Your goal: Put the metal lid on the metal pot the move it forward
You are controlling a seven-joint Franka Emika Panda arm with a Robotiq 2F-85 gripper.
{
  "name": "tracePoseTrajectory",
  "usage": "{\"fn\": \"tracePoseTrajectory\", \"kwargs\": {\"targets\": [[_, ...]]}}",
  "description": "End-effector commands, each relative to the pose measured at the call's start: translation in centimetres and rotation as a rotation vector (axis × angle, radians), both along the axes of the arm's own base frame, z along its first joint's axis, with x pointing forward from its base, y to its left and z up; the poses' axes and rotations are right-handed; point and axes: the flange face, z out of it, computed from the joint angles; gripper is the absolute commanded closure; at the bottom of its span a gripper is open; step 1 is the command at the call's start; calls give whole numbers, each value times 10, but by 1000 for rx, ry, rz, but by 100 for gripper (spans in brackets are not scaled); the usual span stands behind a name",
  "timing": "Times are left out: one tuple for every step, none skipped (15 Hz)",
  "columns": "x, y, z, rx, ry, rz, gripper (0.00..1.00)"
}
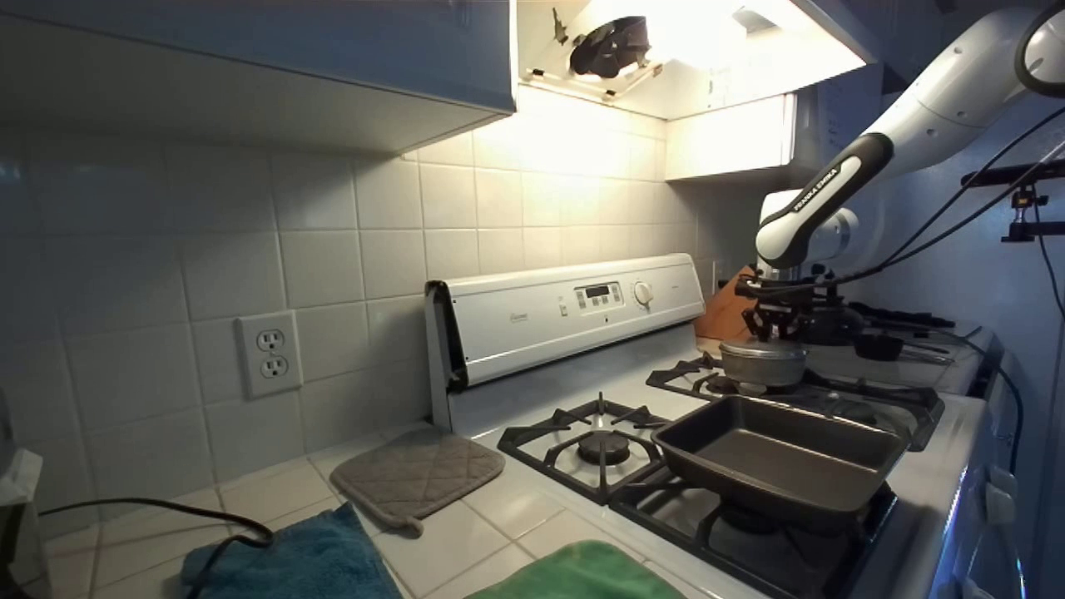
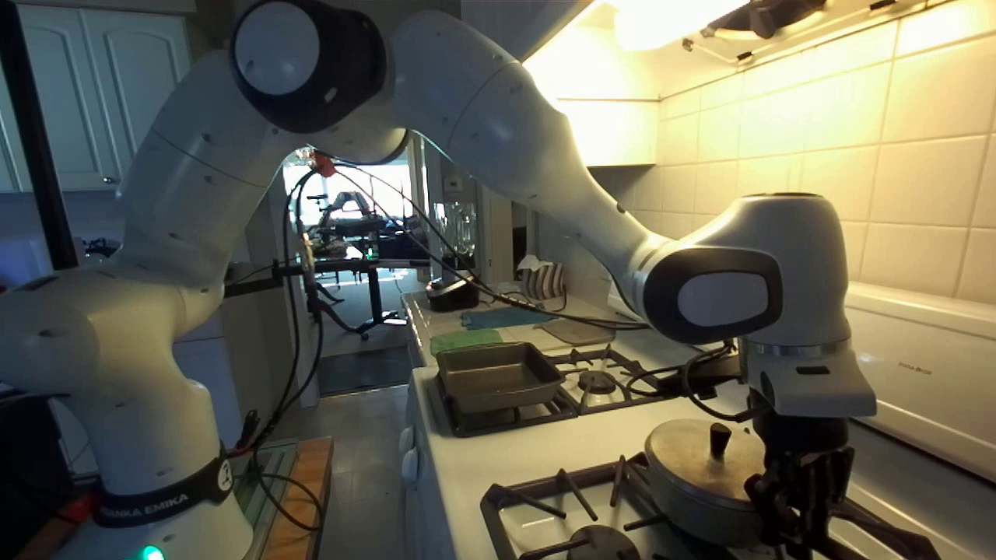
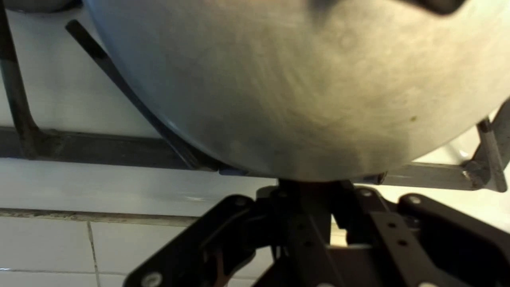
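Note:
The metal lid [image 2: 691, 455], domed with a black knob, sits on the round metal pot [image 1: 764, 368], which stands on a burner grate. The pot's side also shows below the lid in an exterior view [image 2: 683, 507]. In the wrist view the lid [image 3: 303, 87] fills the top, its knob cut off at the upper edge. My gripper [image 3: 316, 189] points down beside the pot, against its edge, also in an exterior view [image 2: 797, 505]. Its fingers are drawn close together around a dark, handle-like piece at the pot's side. The fingertips are hidden under the lid's edge.
A dark rectangular pan [image 1: 782, 453] sits on the grates at the stove's other end. A grey square mat [image 1: 420, 474], a green cloth [image 1: 582, 574] and a blue cloth [image 1: 291, 561] lie on the counter. The stove's back panel [image 1: 574, 312] rises behind.

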Motion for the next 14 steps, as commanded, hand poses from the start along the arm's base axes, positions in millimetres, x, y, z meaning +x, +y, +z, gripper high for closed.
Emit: {"fn": "tracePoseTrajectory", "kwargs": {"targets": [[16,-4,-1,-23,4,-55,94],[17,-5,-1,-22,6,-62,94],[18,-5,1,-23,4,-69,94],[20,-5,3,-26,-3,-75,94],[23,-6,5,-31,-10,-81,94],[25,-7,7,-33,-15,-87,94],[27,-8,7,-36,-20,-95,94],[29,-10,8,-39,-25,-101,94],[31,-10,9,-41,-28,-106,94],[32,-11,9,-45,-32,-111,94],[34,-12,9,-47,-33,-115,94],[35,-12,9,-50,-35,-119,94],[36,-13,8,-51,-37,-124,94],[37,-14,8,-52,-37,-128,94]]}}
